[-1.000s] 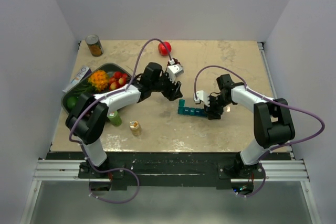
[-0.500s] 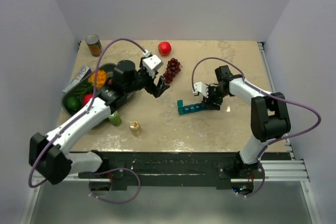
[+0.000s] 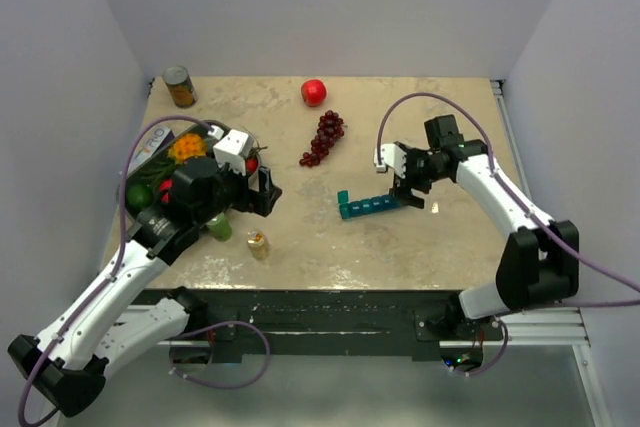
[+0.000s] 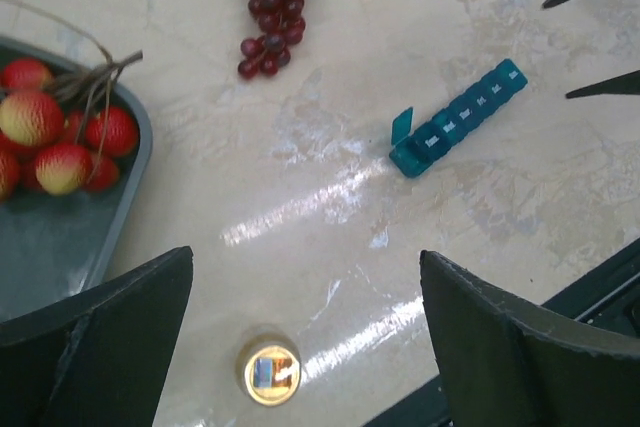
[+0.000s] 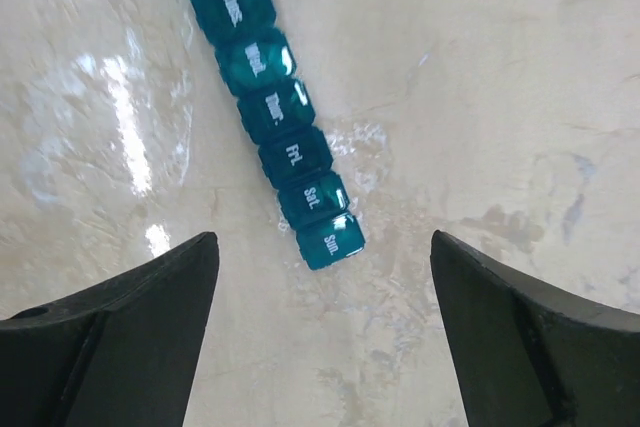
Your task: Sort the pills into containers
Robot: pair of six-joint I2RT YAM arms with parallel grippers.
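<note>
Weekday lettering Fri, Sat, Sun on teal pill organiser [image 5: 272,109]

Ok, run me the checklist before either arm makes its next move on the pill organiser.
1. Left gripper open and empty: ok.
2. Right gripper open and empty, above the row's Sun end: ok.
3. Pill organiser lying flat, nothing touching it: ok.
4. A compartment open to fill: ok, only the end lid is up.
5. Loose pills in sight: not ok, none visible.
6. Gold-capped bottle upright: ok; contents cannot tell.
</note>
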